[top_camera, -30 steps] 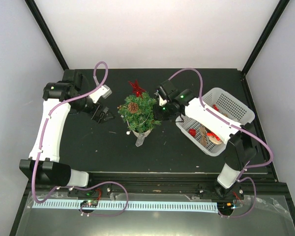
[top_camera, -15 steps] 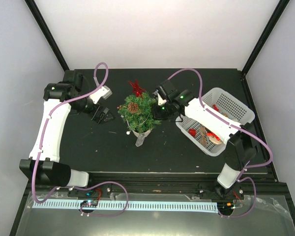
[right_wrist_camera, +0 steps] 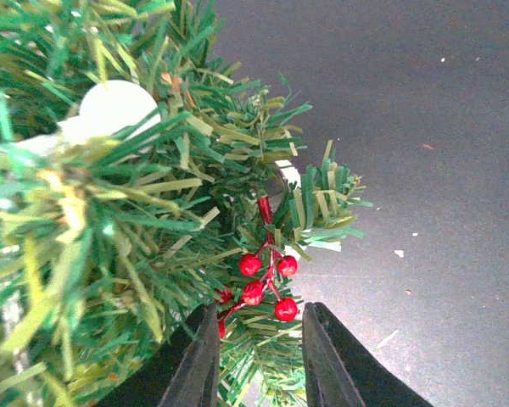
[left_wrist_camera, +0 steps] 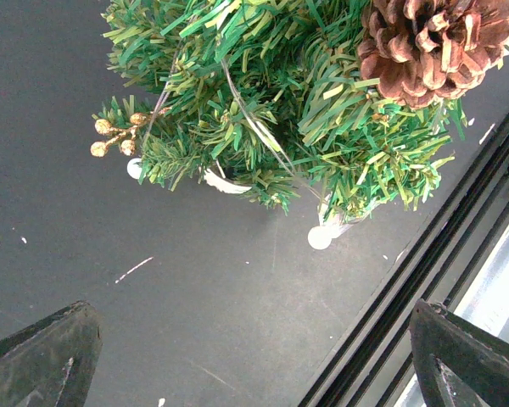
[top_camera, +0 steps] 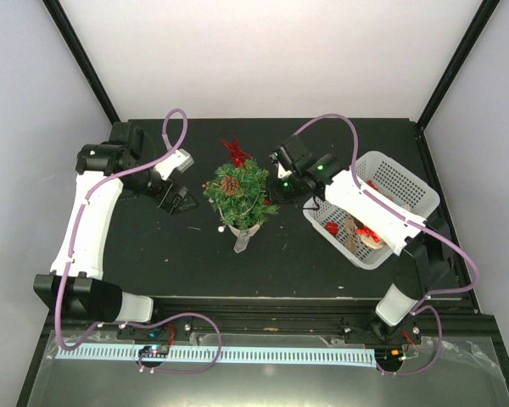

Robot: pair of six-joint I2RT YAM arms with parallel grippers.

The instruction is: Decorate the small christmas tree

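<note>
Just beside the right hand, the small christmas tree.

The top external camera looks steeply down from high above the near edge of the counter, far enough off to take in all of it, with the small christmas tree near the middle. The left wrist camera faces forward past the left end effector, seeing the tree's lower boughs and a pine cone a little ahead of the fingertips. The right wrist camera sits far closer, boughs and red berries just beyond the right end effector; all three views share the tree.
</note>
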